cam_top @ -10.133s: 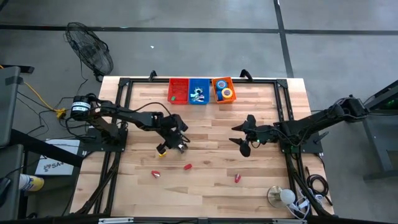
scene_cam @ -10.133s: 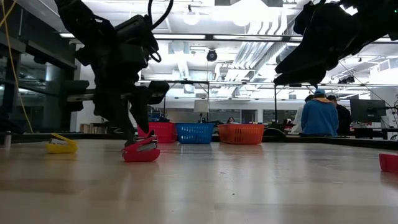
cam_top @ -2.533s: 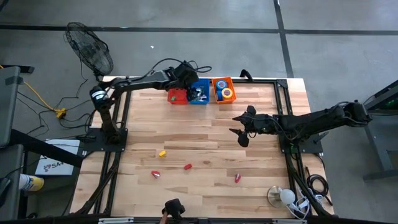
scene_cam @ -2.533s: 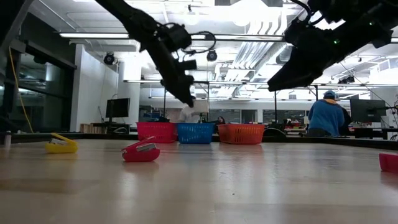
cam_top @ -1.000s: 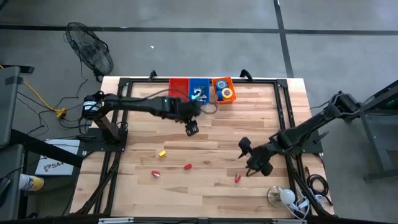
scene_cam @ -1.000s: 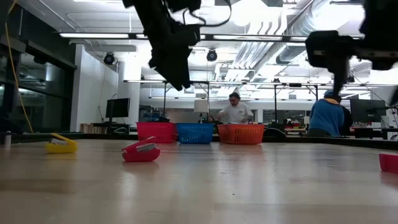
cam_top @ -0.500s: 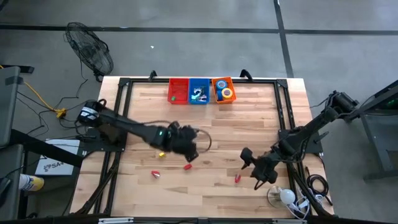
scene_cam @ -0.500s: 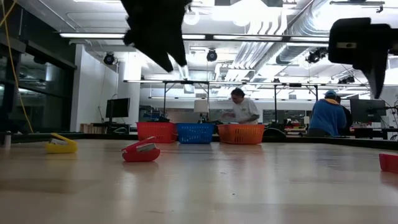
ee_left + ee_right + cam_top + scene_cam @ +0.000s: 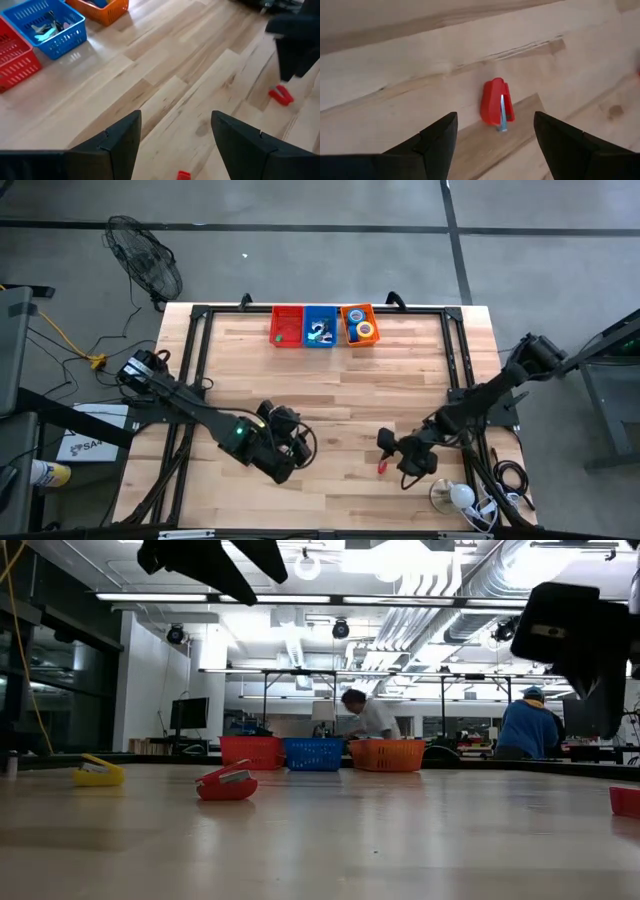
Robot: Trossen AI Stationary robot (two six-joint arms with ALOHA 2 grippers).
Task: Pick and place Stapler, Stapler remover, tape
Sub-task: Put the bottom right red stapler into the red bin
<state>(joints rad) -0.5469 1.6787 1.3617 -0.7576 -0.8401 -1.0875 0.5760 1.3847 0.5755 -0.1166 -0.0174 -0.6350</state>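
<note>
Fingers of my right pincer (image 9: 492,142) are spread, empty, with a red stapler (image 9: 496,104) on the table just ahead between them. Left pincer (image 9: 175,142) is open too, hovering above another red piece (image 9: 183,175). Farther off, tape (image 9: 364,330) sits in the orange bin (image 9: 359,324); blue bin (image 9: 320,326) holds removers. Several staplers left, I'd say.

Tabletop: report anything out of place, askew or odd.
Nothing looks damaged or spilled. Small items lie loose on the wooden table, outside the baskets: a red stapler below the open right gripper, and a yellow one and another red one in the low view.
</note>
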